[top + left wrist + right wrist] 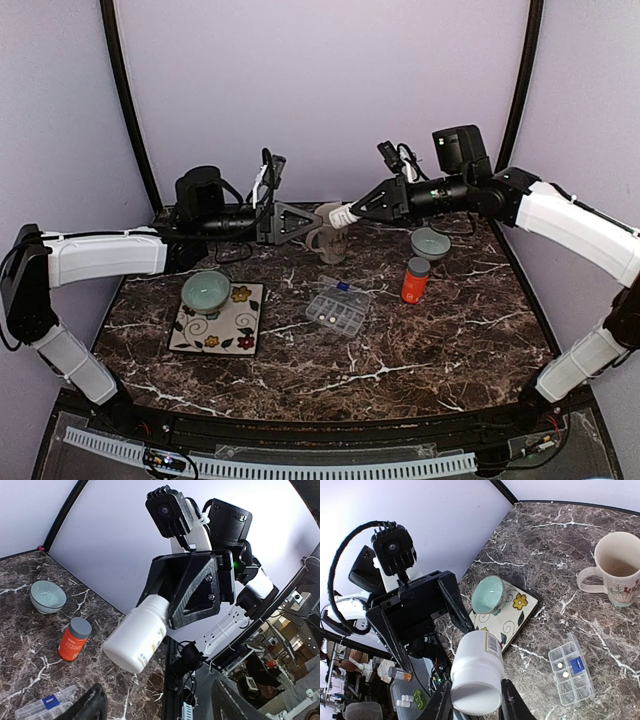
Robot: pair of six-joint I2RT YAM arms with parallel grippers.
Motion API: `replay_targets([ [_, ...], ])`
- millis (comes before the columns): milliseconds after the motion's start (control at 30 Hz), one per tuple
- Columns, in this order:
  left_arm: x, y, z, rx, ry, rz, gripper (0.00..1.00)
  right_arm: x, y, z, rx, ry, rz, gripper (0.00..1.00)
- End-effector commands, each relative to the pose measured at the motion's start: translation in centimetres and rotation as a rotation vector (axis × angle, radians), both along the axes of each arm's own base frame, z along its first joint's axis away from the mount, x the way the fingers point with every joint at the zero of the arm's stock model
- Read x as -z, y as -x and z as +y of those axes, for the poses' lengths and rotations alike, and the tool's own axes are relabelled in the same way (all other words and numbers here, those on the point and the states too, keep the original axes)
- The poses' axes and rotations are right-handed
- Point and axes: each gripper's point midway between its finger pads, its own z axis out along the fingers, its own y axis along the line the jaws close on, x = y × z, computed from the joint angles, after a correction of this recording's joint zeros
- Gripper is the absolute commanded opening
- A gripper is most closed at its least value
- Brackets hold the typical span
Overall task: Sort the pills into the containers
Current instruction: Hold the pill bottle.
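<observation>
My right gripper (476, 702) is shut on a white pill bottle (476, 672), holding it tilted in the air above the table. The left gripper (160, 706) hangs open just short of that bottle (137, 635), with nothing between its fingers (92, 702). In the top view the two grippers meet over the back middle, left gripper (308, 222) facing right gripper (352, 212) and the bottle (341, 217). The clear organiser box (571, 675) lies flat on the marble, lid open. Two white pills (560, 665) rest in its containers, beside a blue piece (575, 664).
A cream patterned mug (328, 242) stands under the grippers. An orange bottle with a grey cap (415, 280) and a pale green bowl (430, 243) sit at the right. Another green bowl (205, 291) rests on a floral tile (225, 330) at the left.
</observation>
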Motion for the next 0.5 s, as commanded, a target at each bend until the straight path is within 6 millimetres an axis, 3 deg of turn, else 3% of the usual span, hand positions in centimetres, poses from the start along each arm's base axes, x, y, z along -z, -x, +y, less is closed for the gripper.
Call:
replay_targets([
  [0, -2.4, 0.9, -0.1, 0.079, 0.08, -0.036, 0.7, -2.3, 1.1, 1.2, -0.061, -0.107, -0.021, 0.15],
  [467, -2.5, 0.3, -0.2, 0.086, 0.107, -0.025, 0.69, -2.7, 1.7, 2.7, -0.12, -0.18, 0.019, 0.14],
])
